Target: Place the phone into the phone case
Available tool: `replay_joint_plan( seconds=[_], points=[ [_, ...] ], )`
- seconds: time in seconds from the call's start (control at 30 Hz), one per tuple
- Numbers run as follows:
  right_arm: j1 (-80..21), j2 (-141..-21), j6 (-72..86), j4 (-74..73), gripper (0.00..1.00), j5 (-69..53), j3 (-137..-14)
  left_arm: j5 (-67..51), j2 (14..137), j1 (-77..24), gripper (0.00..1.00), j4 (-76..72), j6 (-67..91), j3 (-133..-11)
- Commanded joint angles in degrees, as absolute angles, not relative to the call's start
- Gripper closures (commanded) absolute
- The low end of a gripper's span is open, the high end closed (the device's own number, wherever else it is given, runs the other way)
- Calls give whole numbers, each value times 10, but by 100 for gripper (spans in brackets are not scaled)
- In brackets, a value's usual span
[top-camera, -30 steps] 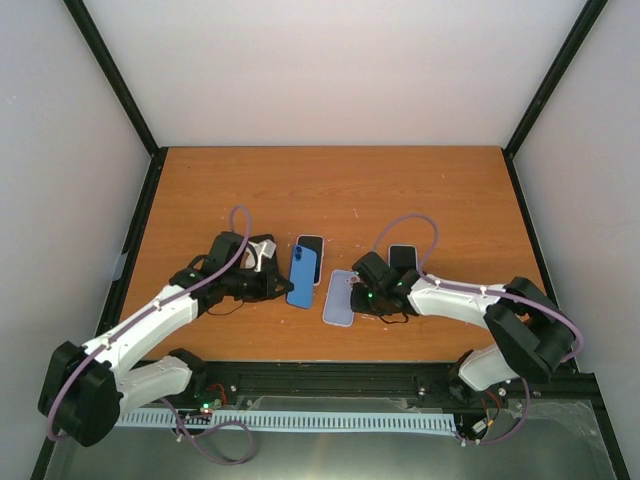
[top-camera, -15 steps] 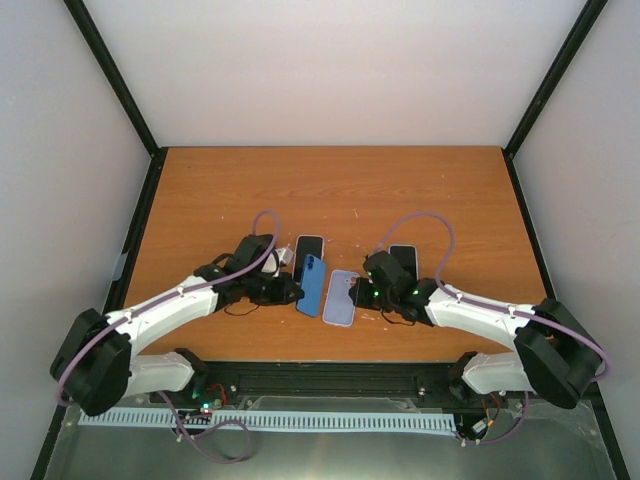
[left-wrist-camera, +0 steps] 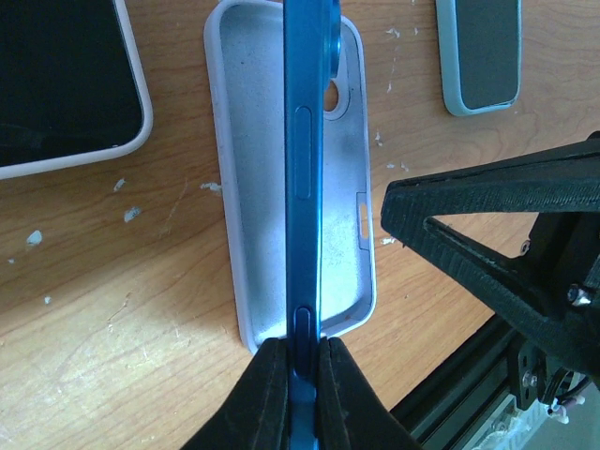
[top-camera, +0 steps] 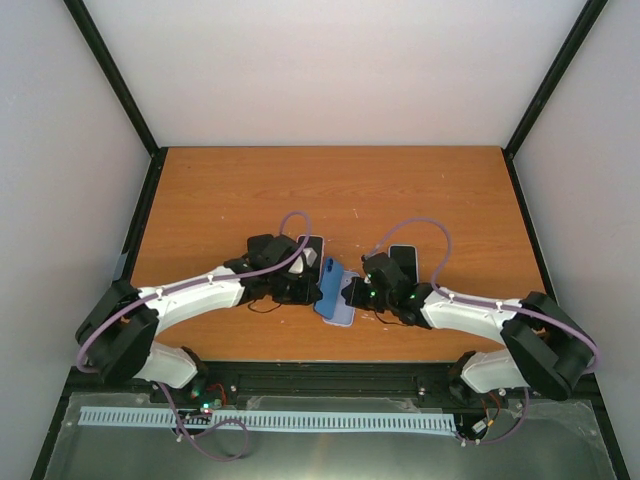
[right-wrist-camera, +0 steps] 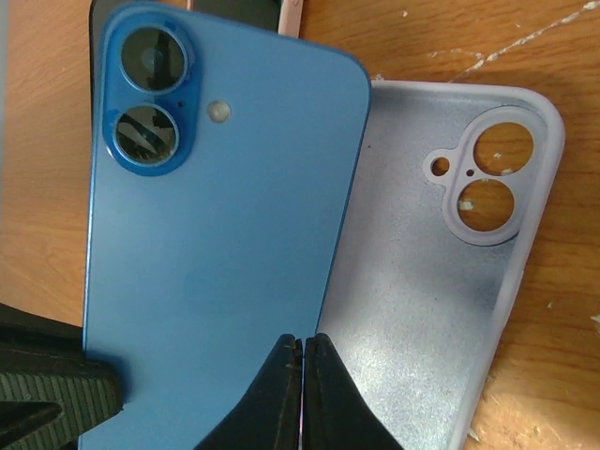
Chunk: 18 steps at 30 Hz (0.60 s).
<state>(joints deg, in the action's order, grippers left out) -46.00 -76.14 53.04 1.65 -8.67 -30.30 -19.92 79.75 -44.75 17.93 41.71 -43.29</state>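
My left gripper is shut on the lower end of the blue phone. It holds the phone on its long edge over the open lavender phone case, which lies flat on the table. In the right wrist view the blue phone shows its back with two camera lenses. It leans over the left half of the case. My right gripper is shut with nothing between its fingers, its tips in front of the phone's right edge. From above, the phone stands between my left gripper and right gripper.
A dark-screened phone in a white case lies just behind the left gripper. Another phone in a pale case lies behind the right arm. The black frame rail runs along the table's near edge.
The left arm has carried the blue phone to the right until it stands over the lavender case. The right gripper's jaws have shut, and it has shifted slightly left.
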Motion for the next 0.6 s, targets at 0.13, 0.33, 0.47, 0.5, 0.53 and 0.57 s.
replay_joint_plan(
  seconds=[0.13, 0.33, 0.47, 0.5, 0.53, 0.57],
  points=[
    [-461, -808, 540, 98, 97, -72, -280, -180, 821, -460, 100, 157, 430, -481],
    [-460, -854, 553, 133, 97, -79, -285, -182, 842, -464, 100, 163, 431, -488],
    [-461, -877, 557, 149, 97, -81, -284, -181, 846, -469, 100, 169, 429, -496],
    [-460, -883, 559, 153, 97, -82, -283, -182, 848, -470, 99, 170, 429, -498],
    [-461, -887, 560, 157, 97, -84, -281, -185, 848, -470, 98, 170, 428, -499],
    [-460, -891, 561, 163, 97, -86, -280, -189, 849, -470, 96, 169, 428, -501]
  ],
)
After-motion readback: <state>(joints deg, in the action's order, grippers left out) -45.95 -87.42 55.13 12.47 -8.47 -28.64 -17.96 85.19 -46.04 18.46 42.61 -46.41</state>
